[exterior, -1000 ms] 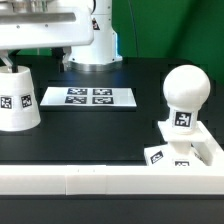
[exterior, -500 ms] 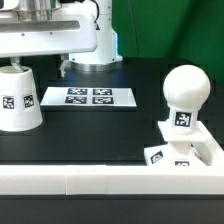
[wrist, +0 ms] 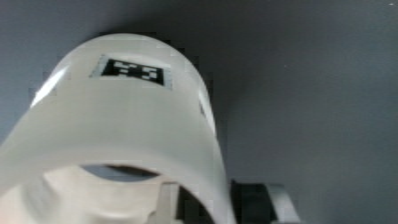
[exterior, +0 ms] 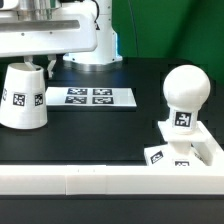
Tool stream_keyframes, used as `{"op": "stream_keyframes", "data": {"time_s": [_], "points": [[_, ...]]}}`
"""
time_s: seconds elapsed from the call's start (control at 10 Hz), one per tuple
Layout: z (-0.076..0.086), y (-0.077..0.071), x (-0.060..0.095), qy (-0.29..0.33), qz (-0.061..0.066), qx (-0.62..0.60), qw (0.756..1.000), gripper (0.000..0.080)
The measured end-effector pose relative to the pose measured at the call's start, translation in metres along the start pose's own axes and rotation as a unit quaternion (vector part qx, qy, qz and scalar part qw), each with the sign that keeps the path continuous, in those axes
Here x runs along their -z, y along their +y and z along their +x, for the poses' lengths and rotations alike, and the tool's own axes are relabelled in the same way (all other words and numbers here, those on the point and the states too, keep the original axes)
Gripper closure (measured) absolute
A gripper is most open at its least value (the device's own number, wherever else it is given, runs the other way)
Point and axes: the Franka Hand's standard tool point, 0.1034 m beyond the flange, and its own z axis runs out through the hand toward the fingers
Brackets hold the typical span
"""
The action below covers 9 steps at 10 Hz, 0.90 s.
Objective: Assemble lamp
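White plastic shade (exterior: 24,96) still stands on the table, claw (wrist: 169,195) clamped on its rim; lift toward the bulb (exterior: 185,92) yet to begin.

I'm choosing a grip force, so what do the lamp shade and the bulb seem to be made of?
Shade: looks like rigid white plastic with a smooth, slightly satin finish and soft highlights; square tags are stuck on it. Bulb: seemingly the same opaque white plastic, with an even matte sheen on its round head, not glass-clear.

The tool (exterior: 33,62) is hidden behind the shade (exterior: 22,96) (wrist view blurred).
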Motion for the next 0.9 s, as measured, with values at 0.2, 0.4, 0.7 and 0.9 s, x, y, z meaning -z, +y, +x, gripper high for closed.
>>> {"op": "stream_keyframes", "data": {"time_s": [0.2, 0.4, 0.7, 0.9], "points": [[0.007, -0.011, 0.001, -0.003, 0.006, 0.003, 1.0, 0.0755], [0.023, -0.034, 0.007, -0.005, 0.016, -0.002, 1.0, 0.0755], [0.071, -0.096, 0.031, -0.005, 0.05, -0.063, 0.997, 0.0754], [0.121, -0.12, 0.071, -0.003, 0.07, -0.093, 0.993, 0.0754]]}}
